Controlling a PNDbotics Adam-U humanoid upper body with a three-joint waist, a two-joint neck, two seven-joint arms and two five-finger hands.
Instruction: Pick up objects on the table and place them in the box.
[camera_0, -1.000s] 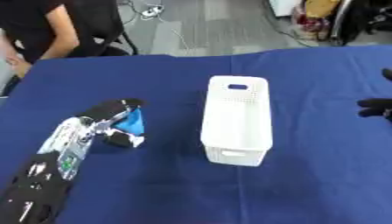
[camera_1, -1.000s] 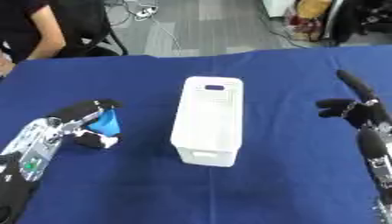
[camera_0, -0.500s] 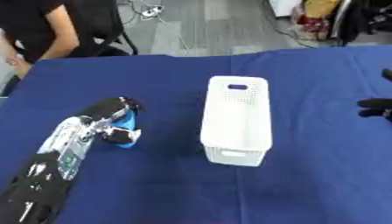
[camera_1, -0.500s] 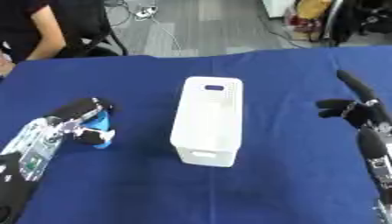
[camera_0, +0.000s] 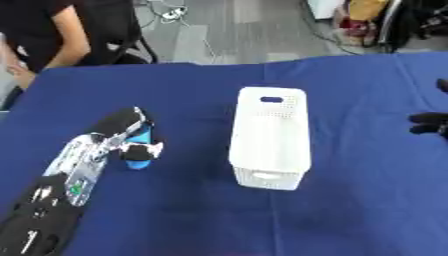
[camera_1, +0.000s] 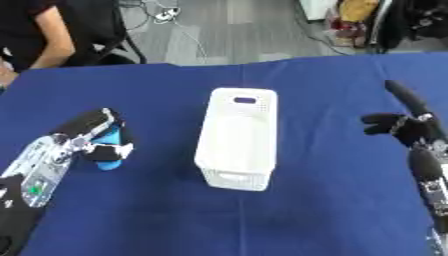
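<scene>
A single small blue object (camera_0: 137, 150) lies on the blue table (camera_0: 350, 200) well to the left of the white box (camera_0: 270, 137), and the left hand (camera_0: 127, 132) is wrapped over it, fingers curled round it; whether it has left the cloth yet is hard to tell, since the hand covers most of it. The box stands upright in the middle of the table, long side running away from the robot, a handle slot at its far end, and as far as can be seen nothing lies inside it. By that reading the task is at its first step: the object is grasped but not yet carried over, and the drop into the box is all still to do. One object, one box. Well to the right of the box, the right hand (camera_1: 402, 127) hovers idle, fingers relaxed and holding nothing.
</scene>
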